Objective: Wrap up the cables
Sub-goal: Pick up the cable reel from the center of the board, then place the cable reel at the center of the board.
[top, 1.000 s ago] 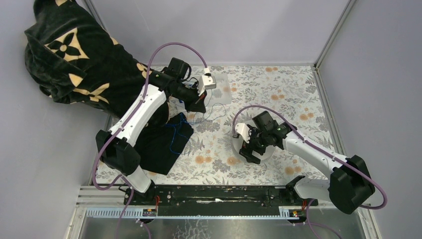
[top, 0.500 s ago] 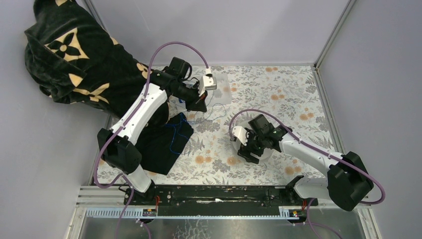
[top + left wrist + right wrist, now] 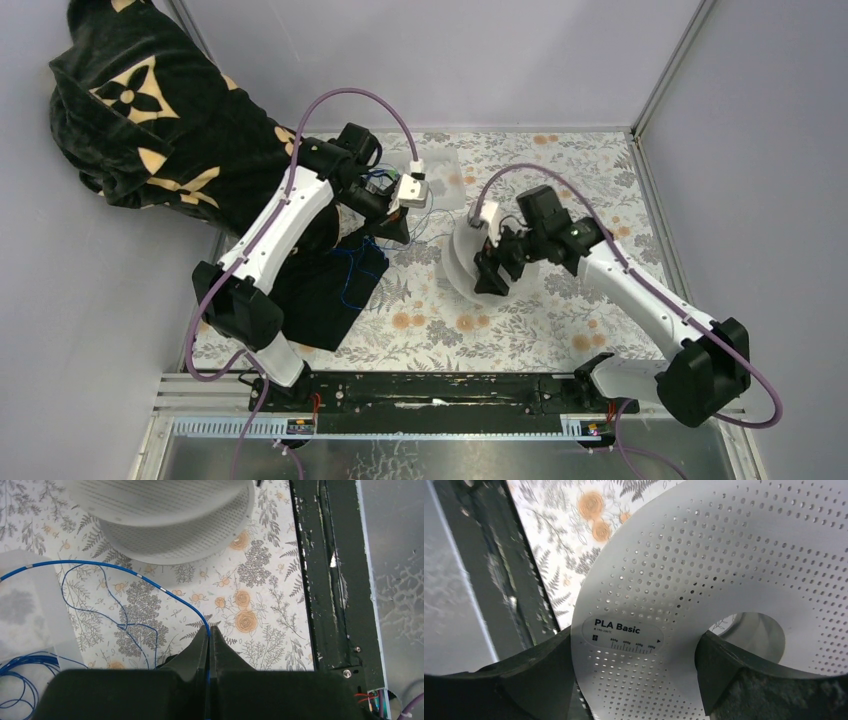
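Presently on the counter [image 3: 560, 180], floral-patterned:

Item 1: cables [image 3: 115, 567], fine blue wires. One brighter length arcs from the left edge of the left wrist view down into the left jaws, which are pressed shut on it. Darker, thinner strands [image 3: 125, 625] loop loosely under that arc. More loops [image 3: 20, 680] lie at lower left, beside a translucent sheet [image 3: 25, 605]. In the top view the wires straggle left of centre, some of them over a black cloth [image 3: 320, 300].

Item 2: spool [image 3: 465, 262], white, with perforated flanges, labelled "PLA Basic". It sits at the centre of the top view, tipped up on edge, just right of the cables. The right jaws stand wide and clamp one flange, with one finger [image 3: 524, 680] outside the rim and the other [image 3: 734, 675] at the hub hole.

Item 3: black garment [image 3: 130, 110] with tan flower motifs, at upper left, heaped against the wall behind the left arm [image 3: 290, 220].
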Controlling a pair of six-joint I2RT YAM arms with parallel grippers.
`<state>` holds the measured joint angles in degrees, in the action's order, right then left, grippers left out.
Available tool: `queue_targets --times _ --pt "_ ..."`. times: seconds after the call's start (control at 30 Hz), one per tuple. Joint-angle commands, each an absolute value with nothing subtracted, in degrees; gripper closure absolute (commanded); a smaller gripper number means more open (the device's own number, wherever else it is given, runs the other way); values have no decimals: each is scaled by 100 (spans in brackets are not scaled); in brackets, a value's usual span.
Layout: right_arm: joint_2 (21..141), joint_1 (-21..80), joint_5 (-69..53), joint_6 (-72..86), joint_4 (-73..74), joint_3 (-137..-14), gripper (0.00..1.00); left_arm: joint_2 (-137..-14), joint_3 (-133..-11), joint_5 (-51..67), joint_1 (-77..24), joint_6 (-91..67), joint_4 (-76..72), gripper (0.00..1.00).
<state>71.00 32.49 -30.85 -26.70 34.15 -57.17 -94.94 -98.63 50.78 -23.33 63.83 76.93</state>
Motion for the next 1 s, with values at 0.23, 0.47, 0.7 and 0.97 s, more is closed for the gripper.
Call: queue_targets --times 0.23,0.47,0.7,0.97 --pt "7780 2361 -5846 -1803 3824 -6676 58 -9106 -9819 5284 -2357 6603 7794 100" --pt "8723 2364 -6024 -2796 5200 -7308 58 -8429 -8964 4840 -2671 6013 6572 100" --pt "9325 2257 -6570 -2945 5666 -7576 57 -8226 -8839 5014 -2776 5894 6411 100" --pt "10296 2011 -7438 -3747 6850 -8170 57 -8135 -8688 5065 -2812 5787 6206 100"
